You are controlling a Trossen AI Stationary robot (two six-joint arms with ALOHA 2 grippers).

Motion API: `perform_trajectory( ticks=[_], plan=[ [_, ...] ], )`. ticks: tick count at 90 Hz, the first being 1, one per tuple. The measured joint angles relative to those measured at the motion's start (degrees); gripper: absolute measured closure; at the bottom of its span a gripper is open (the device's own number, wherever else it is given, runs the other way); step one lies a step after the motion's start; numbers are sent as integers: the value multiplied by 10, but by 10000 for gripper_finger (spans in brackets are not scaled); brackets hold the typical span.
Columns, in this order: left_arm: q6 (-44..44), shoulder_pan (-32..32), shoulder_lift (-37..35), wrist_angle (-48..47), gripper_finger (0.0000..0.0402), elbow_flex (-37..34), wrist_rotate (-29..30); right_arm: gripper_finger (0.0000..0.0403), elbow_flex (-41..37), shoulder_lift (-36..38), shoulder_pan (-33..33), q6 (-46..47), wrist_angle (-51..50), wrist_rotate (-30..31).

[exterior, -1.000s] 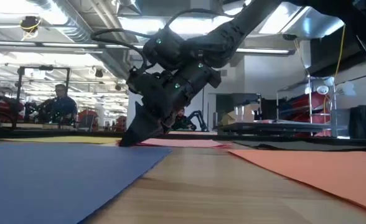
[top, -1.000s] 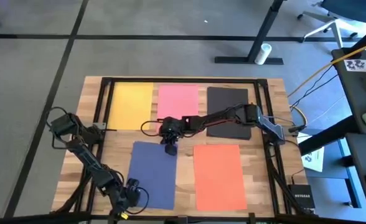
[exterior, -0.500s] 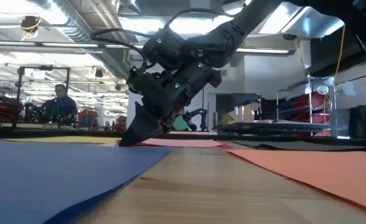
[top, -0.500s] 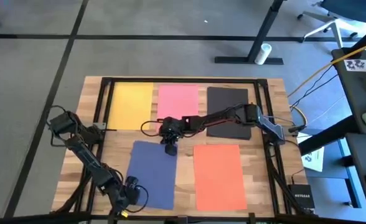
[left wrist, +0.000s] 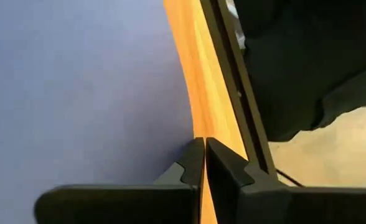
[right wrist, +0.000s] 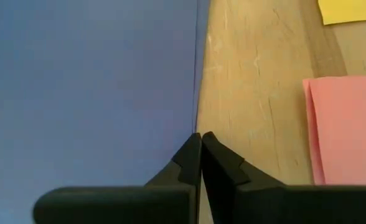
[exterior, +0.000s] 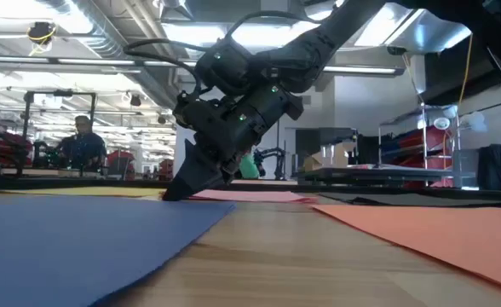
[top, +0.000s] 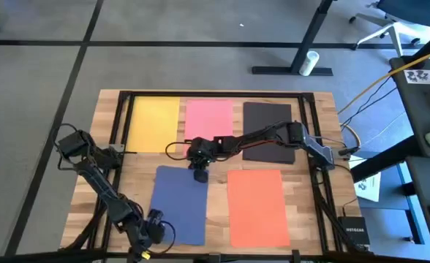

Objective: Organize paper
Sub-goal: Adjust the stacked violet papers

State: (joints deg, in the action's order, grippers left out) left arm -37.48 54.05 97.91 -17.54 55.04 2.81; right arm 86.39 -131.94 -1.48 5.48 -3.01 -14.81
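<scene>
the worktop (top: 219, 162) carries five sheets of paper, all lying flat and apart from one another. the right pincer (top: 200, 175) is down at the far edge of the navy sheet (top: 180, 204), its fingers pressed together on that edge as the right wrist view shows, so it appears to be holding the sheet there. the left pincer (top: 154, 229) sits at the sheet's opposite, near-left corner, fingers also closed together right at the paper's border; whether paper is actually between them i cannot tell.

from the right pincer, the orange sheet (top: 257, 207) lies to its right side and nearer the front, the pink sheet (top: 209, 120) just beyond it, the yellow sheet (top: 154, 123) beyond and to the left, the black sheet (top: 268, 131) beyond and to the right, partly under the right arm.

handling, as a judgement: each sheet is very light, thin and limp, and smooth enough to slide on the wood. it will likely sag or fold if lifted by one point and crease if pinched hard. an edge or corner is the only place to take hold, better two opposite ones.

a label with partly readable letters sits on a surface beyond the worktop; i cannot read it surely.
</scene>
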Motion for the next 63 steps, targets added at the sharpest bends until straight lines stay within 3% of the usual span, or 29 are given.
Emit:
perform_trajectory(
  ticks=[37, 63],
  plan=[
    [-18, 4, 0, -23, 399, 12, -1, 402, 0, 0, 0, -4, 0, 1],
    [-44, 8, 0, -28, 369, 12, -10, 402, 0, 0, 0, -4, 0, 1]
  ],
)
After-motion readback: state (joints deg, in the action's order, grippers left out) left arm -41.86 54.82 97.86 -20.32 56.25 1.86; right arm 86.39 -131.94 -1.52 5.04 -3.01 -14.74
